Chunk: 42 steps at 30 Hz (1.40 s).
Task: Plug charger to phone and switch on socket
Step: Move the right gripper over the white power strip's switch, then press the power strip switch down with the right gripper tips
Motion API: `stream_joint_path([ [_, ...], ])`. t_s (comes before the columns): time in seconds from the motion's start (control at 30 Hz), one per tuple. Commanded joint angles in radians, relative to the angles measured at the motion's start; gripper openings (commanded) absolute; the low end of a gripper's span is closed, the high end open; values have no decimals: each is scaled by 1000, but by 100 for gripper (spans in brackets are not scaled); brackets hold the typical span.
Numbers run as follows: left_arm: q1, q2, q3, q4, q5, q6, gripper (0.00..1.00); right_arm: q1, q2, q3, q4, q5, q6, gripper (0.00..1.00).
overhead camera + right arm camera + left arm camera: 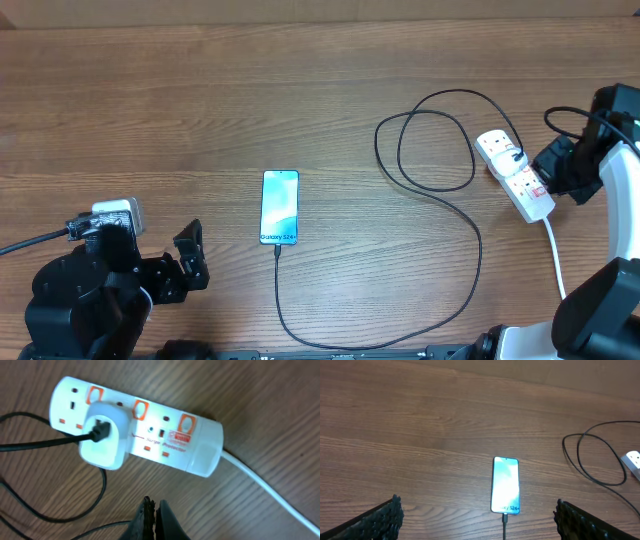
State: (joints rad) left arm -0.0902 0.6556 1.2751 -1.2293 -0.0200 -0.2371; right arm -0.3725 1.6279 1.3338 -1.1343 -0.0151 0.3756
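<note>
Right wrist, socket (pixel 165 435): lies at the table's right side. A white adapter (pixel 102 435) is seated in it, and the charger (pixel 45 444) leaves it leftward.
Right gripper (pixel 152 506): fingers pressed together and holding nothing, just on the near side of the strip. Likely a blunt tip for pressing a red switch (pixel 140 408).
Phone (pixel 280 207): flat at mid-table, screen up. The cable tip meets its near end and seems plugged in.
Left gripper (pixel 193 255): fingers wide apart and empty, at near left, well apart from the phone. Its part looks done.

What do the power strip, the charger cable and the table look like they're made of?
The socket strip looks like glossy white moulded plastic, with soft highlights. The charger cable seems a matte black rubbery sheath, curling loosely. The table shows wood grain, possibly laminate.
</note>
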Motion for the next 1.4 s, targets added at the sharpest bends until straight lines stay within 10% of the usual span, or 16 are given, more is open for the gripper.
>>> stream_joint_path([
  [0.0, -2, 2, -5, -6, -14, -8, 100, 2, 0, 2, 31, -32, -93, 4],
  [1.37, 70, -397, -5, -158, -10, -5, 100, -18, 411, 261, -64, -32, -61, 4],
])
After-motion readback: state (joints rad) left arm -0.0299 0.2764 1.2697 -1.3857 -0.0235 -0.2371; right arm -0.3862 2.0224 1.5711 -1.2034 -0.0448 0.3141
